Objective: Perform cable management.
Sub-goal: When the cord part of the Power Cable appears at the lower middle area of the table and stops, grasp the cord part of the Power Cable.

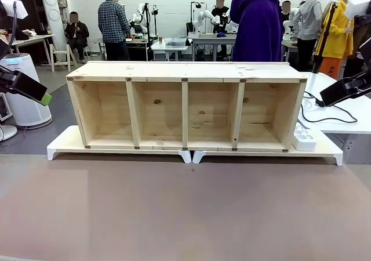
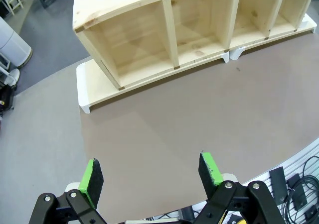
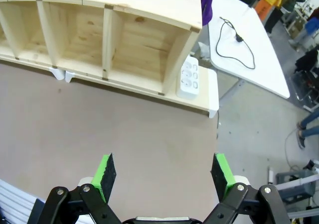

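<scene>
The wooden shelf (image 1: 185,107) lies on its side across the far half of the brown table (image 1: 185,214), its four open compartments facing the robot, and it rests on two low white risers (image 1: 116,147) set end to end. The left gripper (image 2: 149,174) hangs above bare table at the near left, its green-padded fingers (image 2: 91,176) spread wide and holding nothing. The right gripper (image 3: 164,171) hangs above the near right part of the table in the same released state, its jaws wide apart with only tabletop between them. The cable (image 3: 239,38) lies on a separate white table (image 3: 264,69) to the right of the shelf, well apart from both grippers; it curls there in a loose loop, with its small plug partway along the visible run. A white power strip (image 3: 189,77) sits on the right-hand riser, just beside the right end of the shelf, between the shelf and the white table. A person in a purple hoodie (image 1: 258,23) stands behind the shelf at the far side.
</scene>
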`<state>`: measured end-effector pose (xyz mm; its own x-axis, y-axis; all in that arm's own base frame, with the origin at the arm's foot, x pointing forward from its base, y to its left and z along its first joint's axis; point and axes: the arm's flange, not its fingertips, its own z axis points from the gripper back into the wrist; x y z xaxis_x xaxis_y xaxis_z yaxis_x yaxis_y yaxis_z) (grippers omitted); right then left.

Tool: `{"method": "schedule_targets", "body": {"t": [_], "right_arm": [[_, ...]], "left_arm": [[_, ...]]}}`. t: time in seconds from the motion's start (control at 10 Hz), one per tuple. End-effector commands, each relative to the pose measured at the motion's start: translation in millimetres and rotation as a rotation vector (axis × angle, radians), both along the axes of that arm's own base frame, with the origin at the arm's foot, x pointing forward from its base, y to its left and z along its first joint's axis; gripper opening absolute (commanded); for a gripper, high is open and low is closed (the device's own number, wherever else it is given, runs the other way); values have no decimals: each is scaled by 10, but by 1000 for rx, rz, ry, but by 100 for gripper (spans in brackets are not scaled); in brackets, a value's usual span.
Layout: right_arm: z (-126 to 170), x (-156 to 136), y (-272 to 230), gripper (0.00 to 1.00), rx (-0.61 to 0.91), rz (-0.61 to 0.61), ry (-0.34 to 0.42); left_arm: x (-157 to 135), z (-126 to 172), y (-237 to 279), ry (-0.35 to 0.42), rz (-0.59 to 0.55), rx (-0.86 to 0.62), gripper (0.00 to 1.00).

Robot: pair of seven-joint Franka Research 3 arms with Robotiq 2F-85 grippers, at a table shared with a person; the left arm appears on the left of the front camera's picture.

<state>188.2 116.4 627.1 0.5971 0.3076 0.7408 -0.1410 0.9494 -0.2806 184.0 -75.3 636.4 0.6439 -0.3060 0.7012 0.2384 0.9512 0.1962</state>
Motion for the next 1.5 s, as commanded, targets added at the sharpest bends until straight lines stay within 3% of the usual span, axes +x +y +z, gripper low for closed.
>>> {"method": "schedule_targets", "body": {"t": [0.0, 1.4], "right_arm": [[-1, 17, 6, 100, -6, 3, -3], [-1, 17, 6, 100, -6, 3, -3]], "left_arm": [[-4, 12, -11, -12, -1, 3, 100], [-4, 12, -11, -12, -1, 3, 100]]}}
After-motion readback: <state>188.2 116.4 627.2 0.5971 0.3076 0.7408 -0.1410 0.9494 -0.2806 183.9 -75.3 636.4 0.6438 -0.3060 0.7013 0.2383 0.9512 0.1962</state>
